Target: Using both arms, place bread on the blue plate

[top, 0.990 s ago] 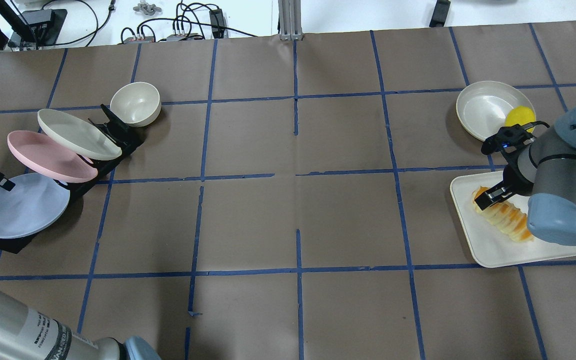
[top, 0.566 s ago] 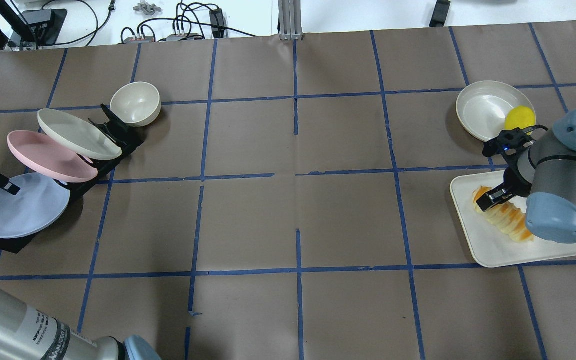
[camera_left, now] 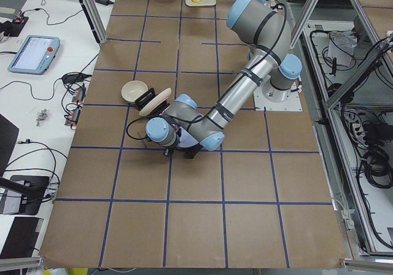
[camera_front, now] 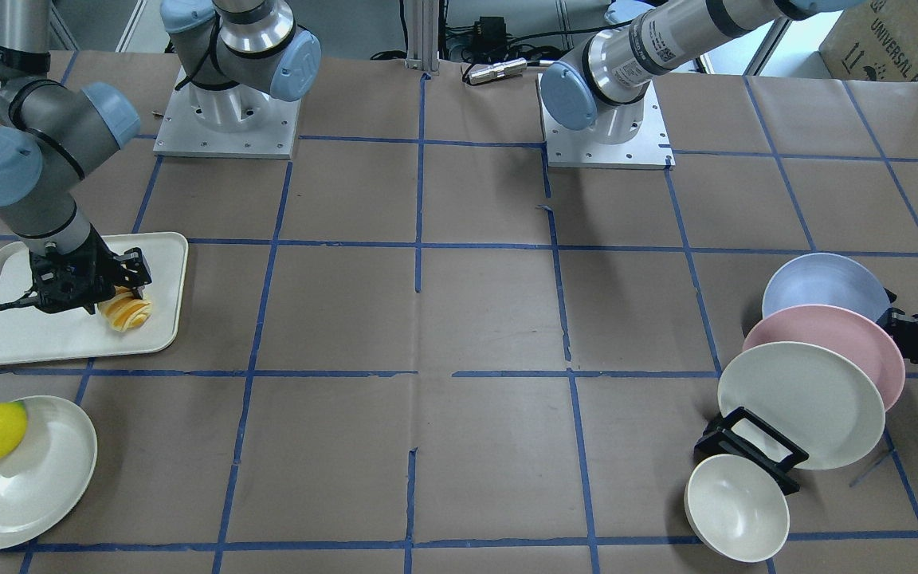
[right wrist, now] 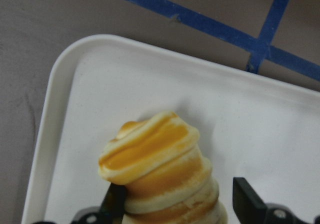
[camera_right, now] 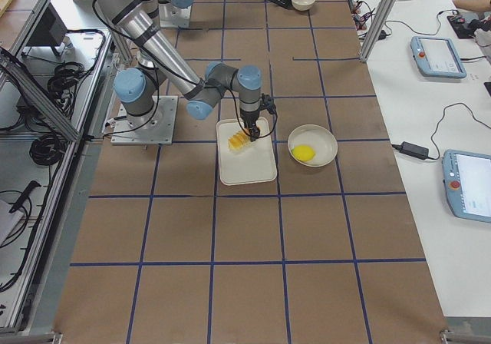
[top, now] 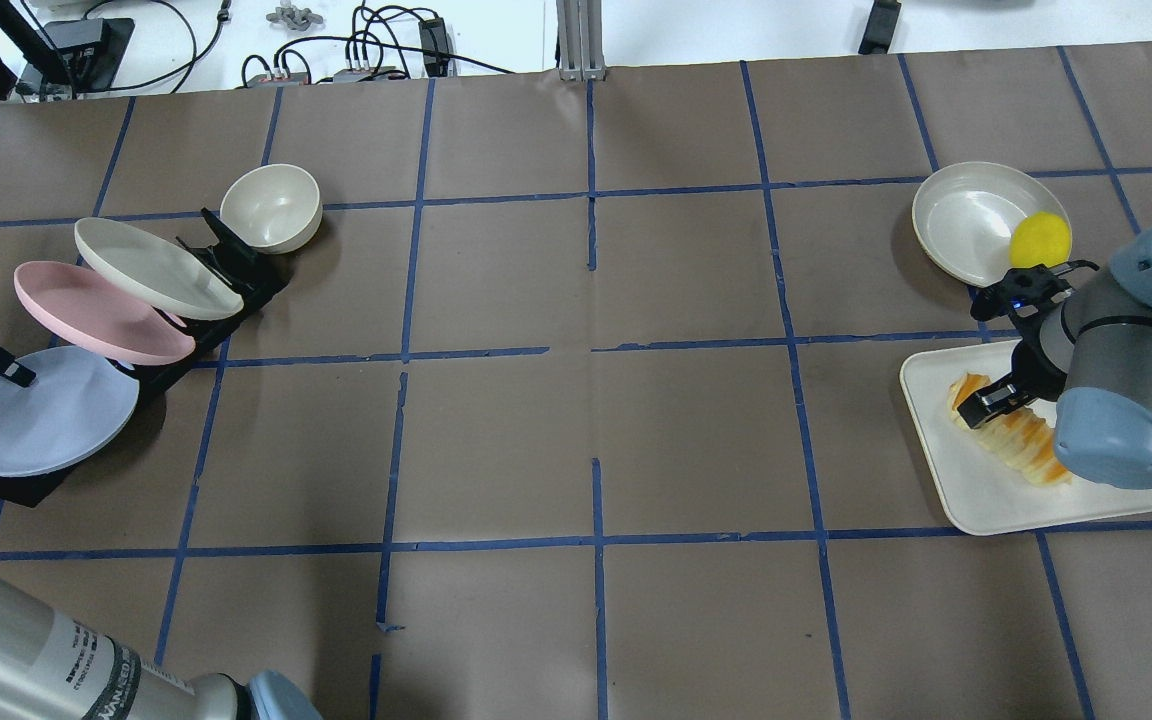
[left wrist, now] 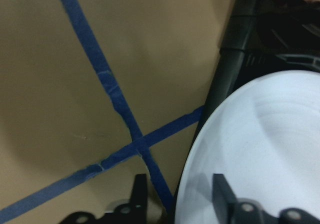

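Right wrist view: your right gripper stands spread astride the bread, one finger just beside its flank and the other clear of it. The bread lies on the white tray. Left wrist view: your left gripper is spread across the rim of the blue plate, which leans in the black rack. The pink plate sits next beyond it.

bright even light, soft shadows, wrist views slightly blurred
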Controlling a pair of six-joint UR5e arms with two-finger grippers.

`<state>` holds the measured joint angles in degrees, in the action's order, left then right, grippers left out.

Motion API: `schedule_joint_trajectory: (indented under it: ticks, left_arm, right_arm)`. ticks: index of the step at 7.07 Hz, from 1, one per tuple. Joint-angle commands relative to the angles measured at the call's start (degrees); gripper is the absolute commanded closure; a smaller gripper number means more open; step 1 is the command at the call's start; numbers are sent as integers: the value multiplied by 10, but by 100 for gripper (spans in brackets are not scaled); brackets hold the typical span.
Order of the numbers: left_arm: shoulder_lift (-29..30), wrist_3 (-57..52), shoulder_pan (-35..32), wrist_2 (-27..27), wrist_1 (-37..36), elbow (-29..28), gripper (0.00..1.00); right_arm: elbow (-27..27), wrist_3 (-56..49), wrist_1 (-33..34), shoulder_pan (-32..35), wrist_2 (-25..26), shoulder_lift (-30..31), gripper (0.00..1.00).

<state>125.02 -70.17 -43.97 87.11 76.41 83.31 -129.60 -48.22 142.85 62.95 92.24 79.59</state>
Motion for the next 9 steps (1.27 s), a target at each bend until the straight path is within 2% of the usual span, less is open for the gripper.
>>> schedule_joint_trajectory:
  ticks: [1,3,4,6,7,8,9]
  left_arm:
    - [-18,0,-5,5,6,-12,93]
    - [-92,0,1,8,86,-13,93]
    - [-121,0,1,29,111,-12,93]
    - [-175,2,2,54,170,-12,93]
    - [-211,39,-2,53,213,-10,93]
    - [-243,84,-21,36,252,0,93]
    - [-270,130,-73,-2,269,2,93]
  right_arm:
    - [-4,5,-3,0,1,0,92]
    - [3,10,-14,1,15,8,92]
    - [8,17,-34,3,19,46,92]
    - [57,51,-141,7,19,135,92]
    - [78,75,-177,15,25,152,92]
    - [83,141,-187,49,53,170,92]
    - [85,233,-208,99,51,191,91]
